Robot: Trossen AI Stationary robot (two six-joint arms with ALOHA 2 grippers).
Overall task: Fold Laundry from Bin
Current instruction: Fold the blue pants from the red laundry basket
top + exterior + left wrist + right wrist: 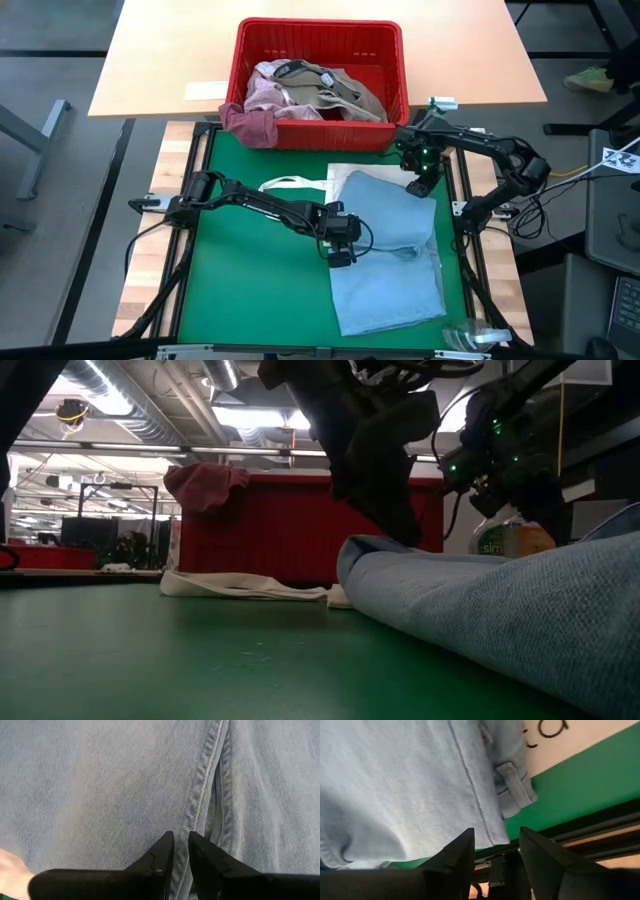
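Both grippers positioned on light blue garment spread over green mat

The light blue garment (385,255) lies flat on the green mat (260,290), partly covering a white tote bag (335,181). The left gripper (340,256) sits at its left edge, fingers (159,854) nearly together astride a seam; no definite pinch shows. The right gripper (418,186) hovers at the far right corner, fingers spread. Remaining laundry (310,92) fills the bin (320,35), a maroon piece (250,126) draped over its rim
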